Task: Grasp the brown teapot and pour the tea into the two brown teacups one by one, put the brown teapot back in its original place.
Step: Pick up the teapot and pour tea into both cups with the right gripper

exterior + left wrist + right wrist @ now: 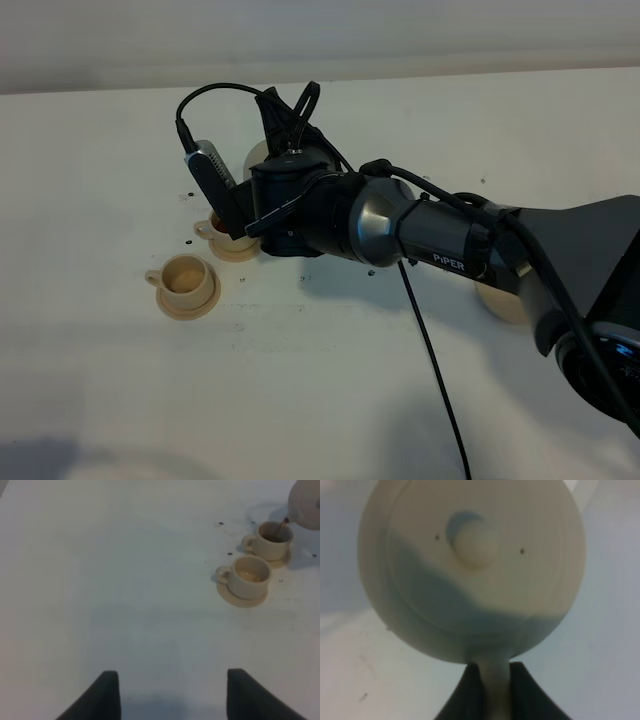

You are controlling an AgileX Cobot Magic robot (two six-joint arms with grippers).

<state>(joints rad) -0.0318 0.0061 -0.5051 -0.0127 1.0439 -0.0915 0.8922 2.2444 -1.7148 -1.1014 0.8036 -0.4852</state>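
My right gripper (495, 680) is shut on the loop handle of the brown teapot (470, 565), whose lid and knob fill the right wrist view. The right arm (400, 225) reaches across to the left and holds the teapot (258, 158) tilted over the far teacup (213, 228). A thin dark stream of tea (284, 524) runs from the teapot (306, 502) into that teacup (272, 537). The near teacup (187, 278), also seen as (248, 575), stands on its saucer with no tea inside. The left gripper (170, 695) is open over bare table, well away from the cups.
A larger tan saucer (502, 300) lies partly hidden under the right arm at the right. A black cable (435, 370) trails from the arm toward the table's front edge. Small dark specks (185, 195) dot the white table (320, 400) around the cups.
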